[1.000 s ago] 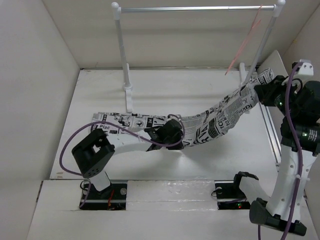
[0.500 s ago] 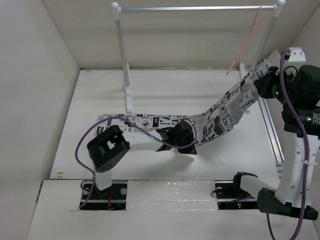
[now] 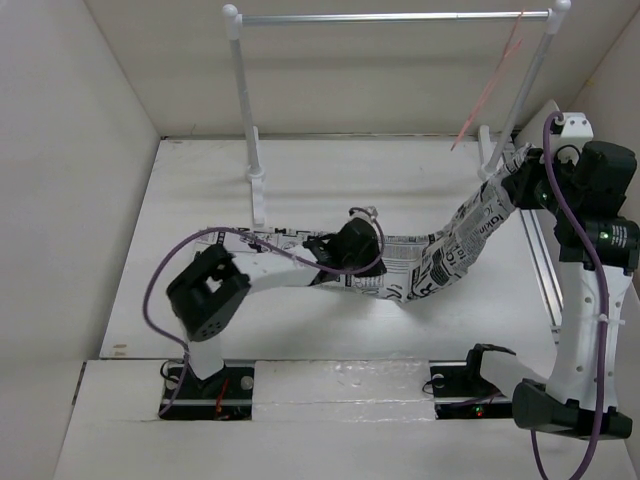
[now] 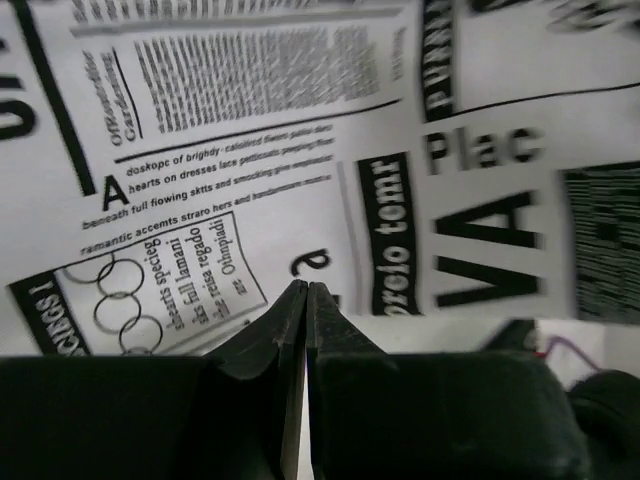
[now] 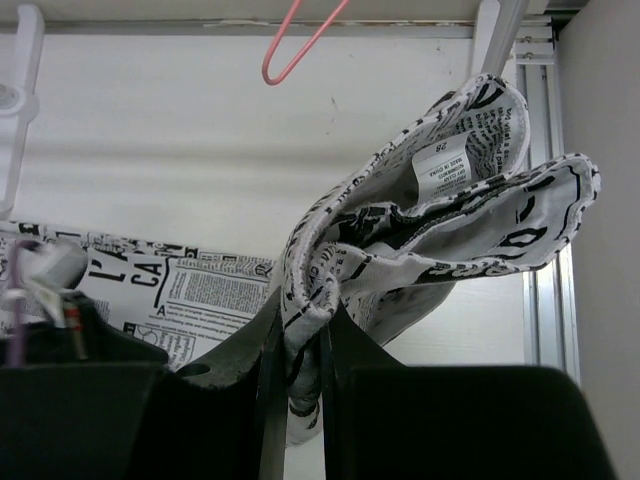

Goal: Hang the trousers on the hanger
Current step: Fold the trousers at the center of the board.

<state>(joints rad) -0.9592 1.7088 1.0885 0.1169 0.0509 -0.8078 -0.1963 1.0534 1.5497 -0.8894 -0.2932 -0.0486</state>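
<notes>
On view: one pair of trousers [image 3: 400, 262], one hanger [image 3: 487, 90], one rack [image 3: 390, 17], two grippers. Trousers: in front of the rack, spread flat on the table [image 3: 350, 170] from ahead of the rack's left post across toward its right post, then lifted off the surface at the right end, up near the foot of that post. Hanger: hooked on the rack's crossbar at the far right end, tilted, hanging free, above the raised end of the cloth and apart from it. Left gripper [image 3: 345, 245]: in front of the rack's middle, low over the flat stretch of fabric; fingers [image 4: 270, 340] nearly together, a thin gap at the tips, tips down against the printed cloth; impossible to tell whether any fold is pinched between them. Right gripper [image 3: 515, 185]: beside the rack's right post, raised off the table; fingers [image 5: 262, 350] narrow, clamped on a bunched fold near the waistband, care label [image 5: 440, 165] showing above the grip, rest of the garment trailing down and leftward to the table.
</notes>
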